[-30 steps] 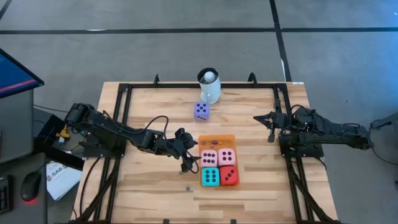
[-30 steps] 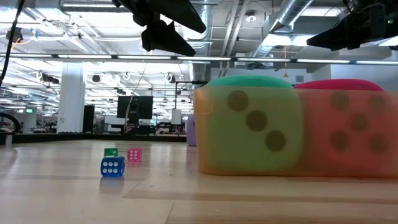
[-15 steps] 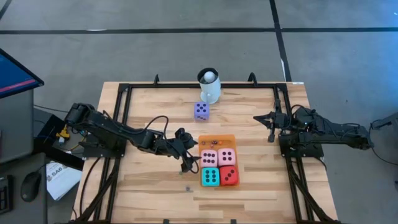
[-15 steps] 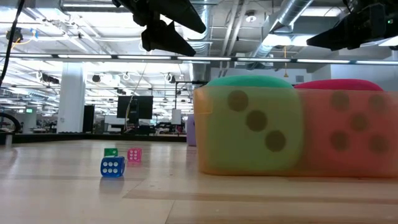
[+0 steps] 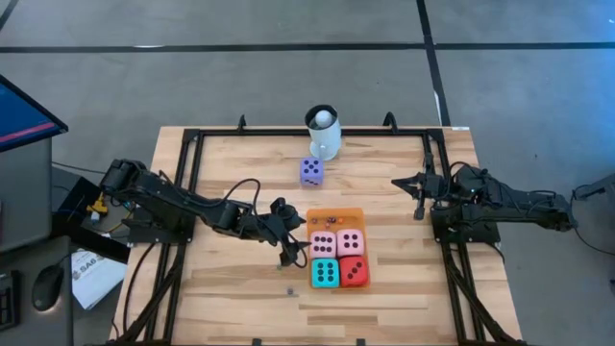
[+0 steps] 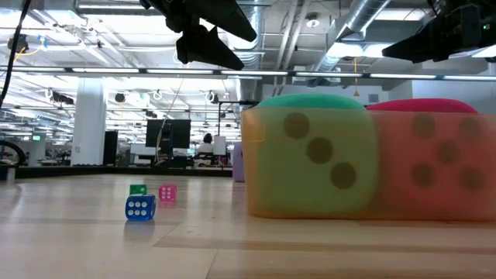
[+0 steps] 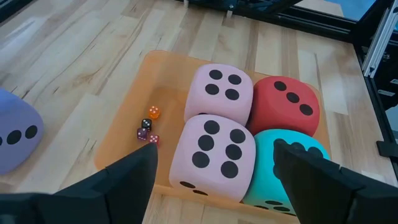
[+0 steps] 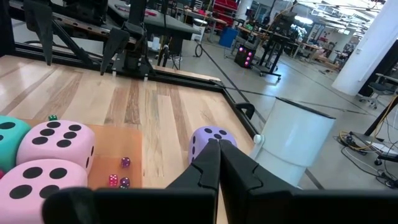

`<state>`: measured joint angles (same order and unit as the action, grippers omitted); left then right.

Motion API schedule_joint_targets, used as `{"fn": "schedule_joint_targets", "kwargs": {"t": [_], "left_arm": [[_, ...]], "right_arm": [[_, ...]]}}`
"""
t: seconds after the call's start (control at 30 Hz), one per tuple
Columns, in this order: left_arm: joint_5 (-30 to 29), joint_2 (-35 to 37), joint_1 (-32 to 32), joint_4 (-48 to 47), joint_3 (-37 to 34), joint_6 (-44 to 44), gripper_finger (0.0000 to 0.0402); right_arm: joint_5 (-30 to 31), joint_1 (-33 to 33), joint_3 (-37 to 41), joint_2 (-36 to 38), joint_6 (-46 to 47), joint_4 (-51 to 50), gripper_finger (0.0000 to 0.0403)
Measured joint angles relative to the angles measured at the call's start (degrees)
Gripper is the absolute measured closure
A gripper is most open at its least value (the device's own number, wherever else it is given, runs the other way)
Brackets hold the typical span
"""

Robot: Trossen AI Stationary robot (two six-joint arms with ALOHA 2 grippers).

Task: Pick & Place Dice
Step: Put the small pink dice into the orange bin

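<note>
Nothing moved: left pincer [image 5: 291, 252] released beside four big dice [image 5: 338, 258], right pincer [image 5: 419, 197] clenched.

No words or brand marks can be read — the white paper [image 5: 93, 277] beside the table carries dark print, perhaps a label.

The purple die [image 7: 15, 137] is cut off at the edge.

Two pink dice [image 7: 214, 149], one red [image 7: 285, 106], one teal [image 5: 325, 273], one purple [image 5: 310, 171], all black-pipped; orange tray [image 7: 127, 130].
</note>
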<state>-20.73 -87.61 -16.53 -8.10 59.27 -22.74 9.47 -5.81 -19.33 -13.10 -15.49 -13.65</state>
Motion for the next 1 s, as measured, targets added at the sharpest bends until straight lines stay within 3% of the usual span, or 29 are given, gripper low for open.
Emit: {"fn": "schedule_joint_targets", "kwargs": {"t": [0.67, 1.0], "left_arm": [[0.00, 0.00, -1.01, -0.12, 0.00, -0.20, 0.0096], [0.04, -0.04, -4.49, -10.93, -0.06, -9.41, 0.0101]], "right_arm": [[0.00, 0.00, 0.00, 0.00, -0.04, 0.00, 0.0403], [0.00, 0.00, 0.00, 0.00, -0.02, -0.02, 0.0403]]}}
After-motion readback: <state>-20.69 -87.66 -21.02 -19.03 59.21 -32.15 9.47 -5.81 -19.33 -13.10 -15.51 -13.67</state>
